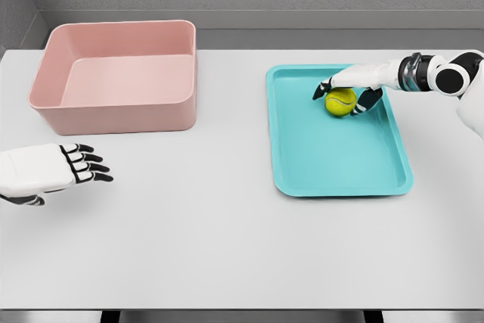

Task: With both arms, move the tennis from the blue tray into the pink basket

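while the pink basket sits empty, the right hand cups the tennis ball in the blue tray; left hand relaxed.

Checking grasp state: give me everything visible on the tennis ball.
The tennis ball is yellow-green with a faint pale seam and looks fuzzy. It is whole and round, and sits in the upper part of the blue tray, towards its right side. The right hand reaches over it from the right, dark-tipped fingers curled on both sides and closing round it. It seems to rest on the tray floor, not lifted.
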